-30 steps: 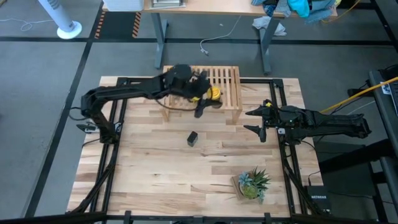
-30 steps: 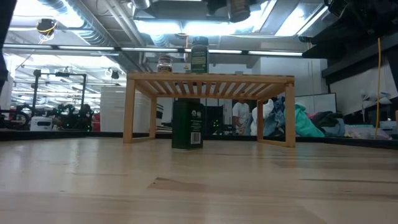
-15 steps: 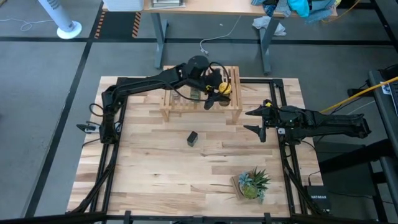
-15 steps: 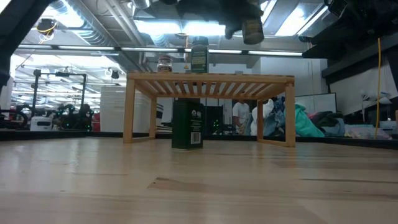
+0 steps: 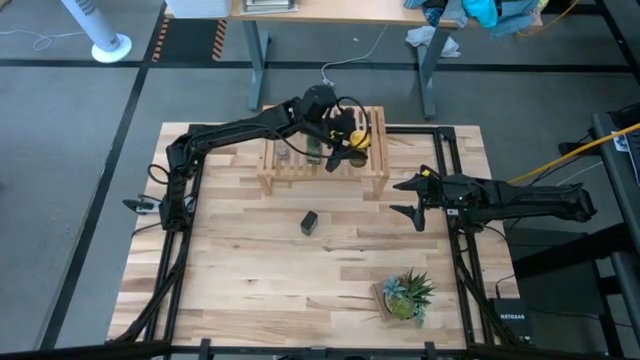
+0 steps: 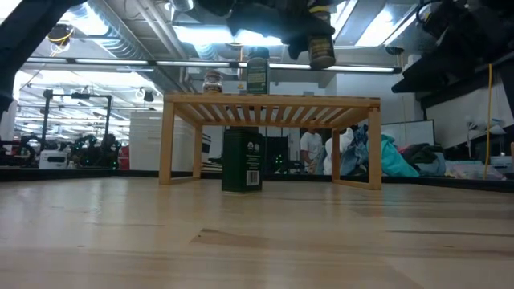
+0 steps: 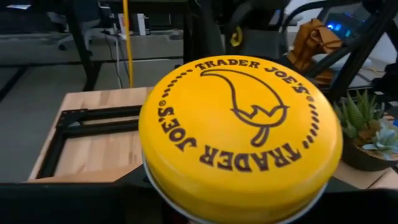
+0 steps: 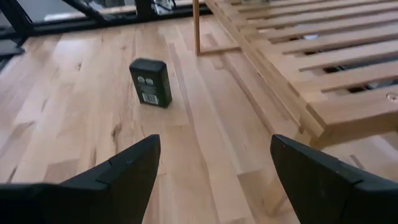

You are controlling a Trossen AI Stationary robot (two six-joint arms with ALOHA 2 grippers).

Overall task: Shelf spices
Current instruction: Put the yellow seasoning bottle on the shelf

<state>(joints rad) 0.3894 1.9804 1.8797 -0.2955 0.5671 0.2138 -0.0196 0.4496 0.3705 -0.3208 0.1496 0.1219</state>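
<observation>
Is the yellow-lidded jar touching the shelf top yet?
Apart. In the low view, the yellow-lidded jar hangs in the left gripper, with a clear gap between its base and the slatted top of the shelf.

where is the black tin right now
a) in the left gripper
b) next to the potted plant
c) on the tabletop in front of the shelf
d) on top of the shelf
c: the black tin stands alone on the tabletop, clear of the shelf; the left gripper holds the yellow-lidded jar instead.
</observation>
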